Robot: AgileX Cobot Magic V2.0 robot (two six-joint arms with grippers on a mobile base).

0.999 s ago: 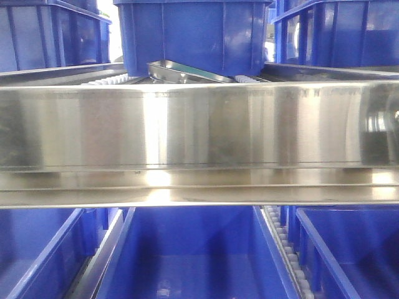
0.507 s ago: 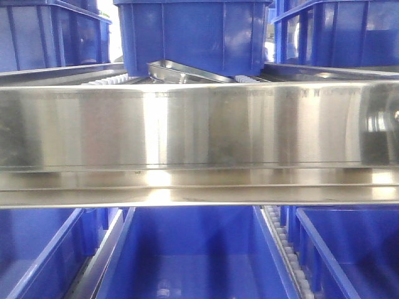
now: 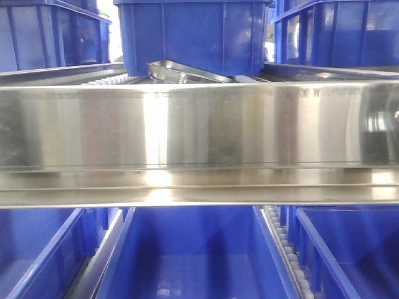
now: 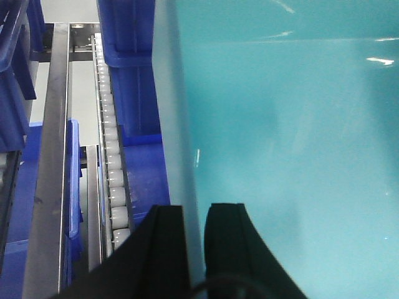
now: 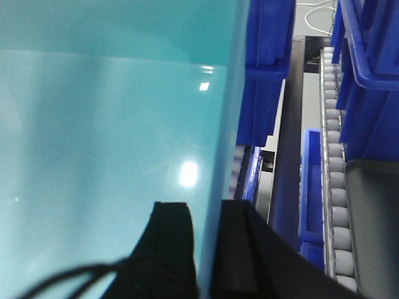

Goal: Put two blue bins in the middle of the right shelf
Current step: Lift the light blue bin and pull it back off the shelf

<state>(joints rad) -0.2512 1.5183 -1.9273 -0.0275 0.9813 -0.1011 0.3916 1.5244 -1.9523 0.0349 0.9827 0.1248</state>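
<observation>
Left wrist-mounted, left fingers [image 4: 167,249] clamp bin [image 4: 280,156] wall, right fingers [image 5: 171,249] likewise, wall lengthwise alongside rollers [image 4: 110,156]

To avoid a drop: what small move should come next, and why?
Probably lower the blue plastic bin slightly without letting go: the left tool and the right tool each pinch a wall, a white roller track runs beside it, but its underside is hidden.

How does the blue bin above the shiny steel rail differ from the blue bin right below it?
The upper bin shows its ribbed outer front wall; the lower bin shows its open inside, seen from above. The upper bin appears above the steel rail; the lower bin lies below it, its near end out of frame. Both are blue plastic.
</observation>
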